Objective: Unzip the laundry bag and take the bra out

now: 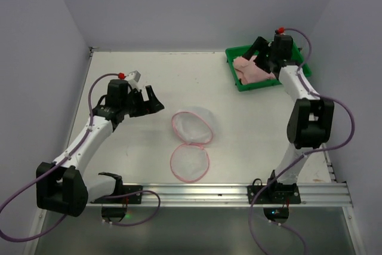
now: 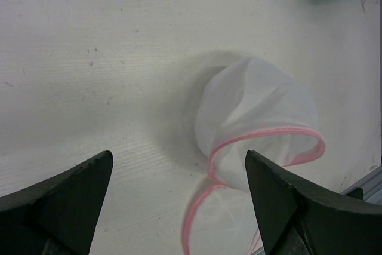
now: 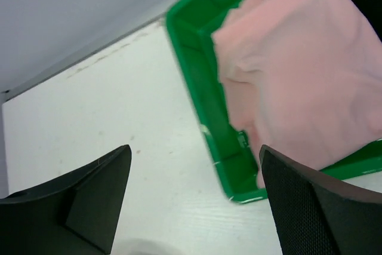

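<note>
The left arm rises from the lower left of the top view and bends toward centre, where the left gripper point(image 1: 153, 101) is raised and aims rightward at the bag point(image 1: 192, 126). Its jaws are spread wide with nothing between them. The right arm climbs from its base at lower right, folds at a dark elbow and reaches to the upper right corner. There the right gripper point(image 1: 260, 52) hovers over the tray point(image 1: 256, 85), equally wide apart and empty. The bag lies open at mid-frame, its two pink-rimmed mesh parts joined, one flat on the table point(image 1: 137, 70) and the other bulging up. The bra point(image 1: 253, 70) sits crumpled in the green tray. The table is white and faintly scuffed, with pale grey walls behind it and a metal rail point(image 1: 227, 192) along the bottom edge.
</note>
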Robot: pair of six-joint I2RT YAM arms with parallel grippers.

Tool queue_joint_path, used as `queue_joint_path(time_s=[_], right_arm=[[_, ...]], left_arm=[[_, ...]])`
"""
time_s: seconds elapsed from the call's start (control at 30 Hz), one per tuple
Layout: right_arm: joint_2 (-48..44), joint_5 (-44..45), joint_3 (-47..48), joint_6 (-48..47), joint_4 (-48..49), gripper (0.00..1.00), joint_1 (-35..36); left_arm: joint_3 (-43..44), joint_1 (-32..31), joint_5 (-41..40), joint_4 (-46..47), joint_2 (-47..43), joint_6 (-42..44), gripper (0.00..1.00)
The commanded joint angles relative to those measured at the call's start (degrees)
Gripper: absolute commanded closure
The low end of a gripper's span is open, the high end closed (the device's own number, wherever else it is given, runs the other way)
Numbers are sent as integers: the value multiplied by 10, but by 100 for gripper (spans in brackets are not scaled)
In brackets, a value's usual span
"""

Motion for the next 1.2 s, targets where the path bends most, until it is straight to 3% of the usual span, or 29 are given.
queue_joint_path(time_s=[0.0,0.13,0.43,0.6,0.7,0.93,1.07,1.17], right_arm=[[-138,7,-56,-57,39,10,52],[-250,29,-150,-98,24,11,153],[-343,31,-305,-95,9,18,364],[-276,33,-319,-70,24,29,387],[-209,53,-306,-62,29,43,387],[-45,48,-239,7,1,54,336],[-46,52,-266,75,-2,64,308],[-83,93,-304,145,-4,65,300]], left_arm=[[12,6,20,6,-12,16,5],[-15,5,50,25,-11,2,10],[-80,-35,46,58,-33,-20,24],[-105,-61,40,80,-26,-42,27],[-102,-62,36,74,-24,-43,31],[-36,-46,40,38,-4,-19,34],[-1,-10,50,18,1,0,34],[41,9,45,-4,12,21,34]])
